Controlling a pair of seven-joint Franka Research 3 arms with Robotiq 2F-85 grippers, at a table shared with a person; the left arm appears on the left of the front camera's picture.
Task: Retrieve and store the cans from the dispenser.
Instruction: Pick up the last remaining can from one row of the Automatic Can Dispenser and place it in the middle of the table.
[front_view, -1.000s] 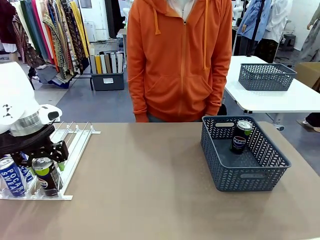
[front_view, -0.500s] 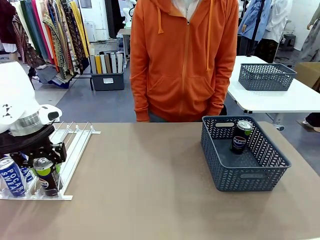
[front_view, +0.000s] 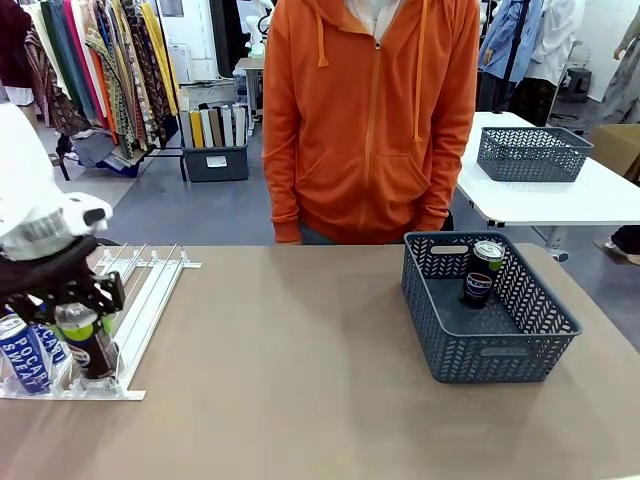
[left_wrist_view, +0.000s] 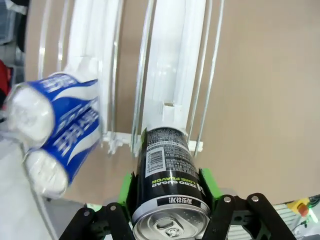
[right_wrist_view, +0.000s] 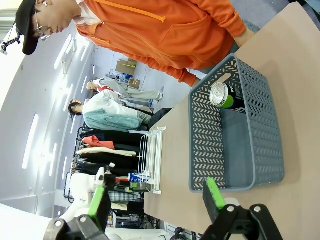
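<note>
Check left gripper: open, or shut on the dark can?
Shut on it. In the wrist view the left gripper's green pads press both sides of the dark can, at the dispenser's front end.

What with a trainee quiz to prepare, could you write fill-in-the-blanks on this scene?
1. The left gripper is ____ on a dark can.
2. The basket holds ____ can.
3. The blue cans stand in the ____ dispenser.
4. The right gripper is ____.
Missing words: shut; one; white; open.
</note>
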